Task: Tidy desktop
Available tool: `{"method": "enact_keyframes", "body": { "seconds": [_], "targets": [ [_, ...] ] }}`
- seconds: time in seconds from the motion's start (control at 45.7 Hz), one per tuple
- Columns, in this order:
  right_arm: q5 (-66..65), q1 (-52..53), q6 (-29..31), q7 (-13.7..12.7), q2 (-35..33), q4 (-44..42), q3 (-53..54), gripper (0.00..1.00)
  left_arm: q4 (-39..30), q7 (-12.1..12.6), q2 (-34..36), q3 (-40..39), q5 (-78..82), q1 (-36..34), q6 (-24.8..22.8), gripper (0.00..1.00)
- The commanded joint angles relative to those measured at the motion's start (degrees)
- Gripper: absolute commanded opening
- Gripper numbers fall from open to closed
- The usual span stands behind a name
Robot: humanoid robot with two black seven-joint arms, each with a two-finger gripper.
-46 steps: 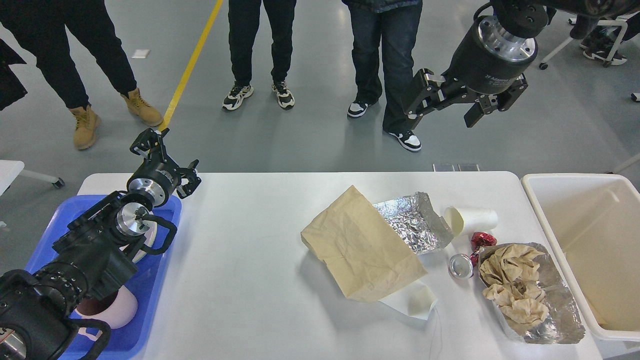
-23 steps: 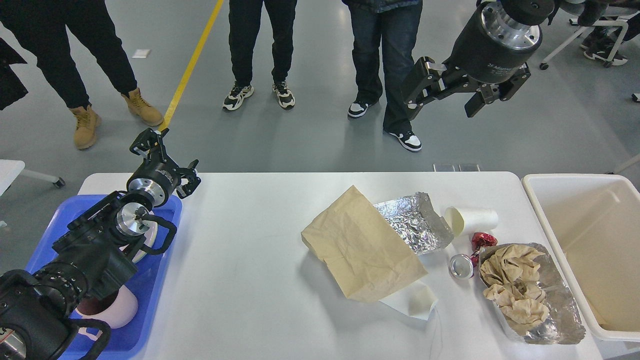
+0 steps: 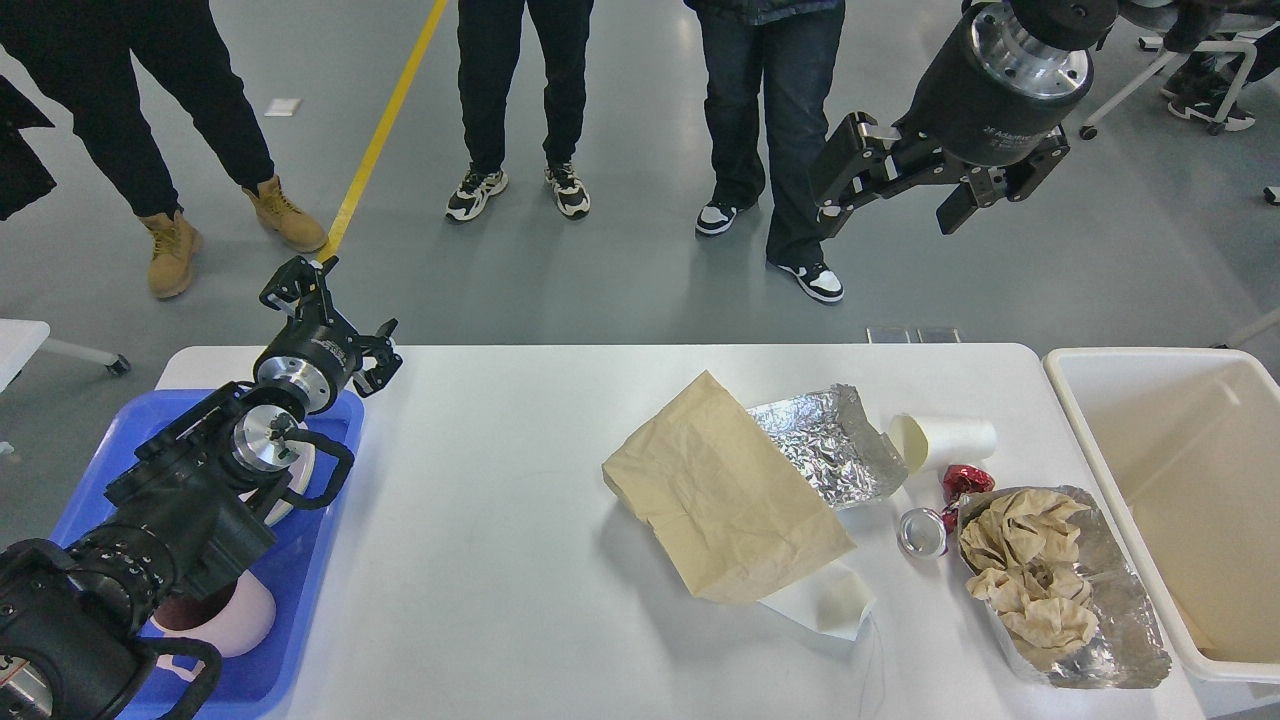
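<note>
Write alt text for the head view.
A white desktop holds litter at its right: brown paper bag, crumpled foil, tipped paper cup, can. The open right gripper hangs above; the open left gripper is over a blue tray.

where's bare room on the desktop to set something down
The desktop is bare between the blue tray and the paper bag, and along its far edge. It is crowded on the right, with foil, cup and can close together beside the bin.
</note>
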Motion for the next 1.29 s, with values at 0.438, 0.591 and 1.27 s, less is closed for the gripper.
{"method": "enact_keyframes", "body": {
  "seconds": [0.438, 0.591, 1.27],
  "targets": [
    [0.0, 0.6, 0.0, 0.0, -1.1, 0.0, -0.5, 1.0, 0.0, 0.0, 0.0, 0.0, 0.0, 0.0, 0.0, 0.97],
    [0.2, 0.2, 0.0, 0.0, -1.0, -0.2, -0.9, 1.0, 0.1, 0.0, 0.0, 0.1, 0.0, 0.0, 0.0, 0.97],
    [0.2, -3.1, 0.0, 0.0, 2.5, -4.7, 0.9, 1.0, 0.0, 0.0, -0.1, 0.0, -0.1, 0.0, 0.0, 0.97]
  ]
}}
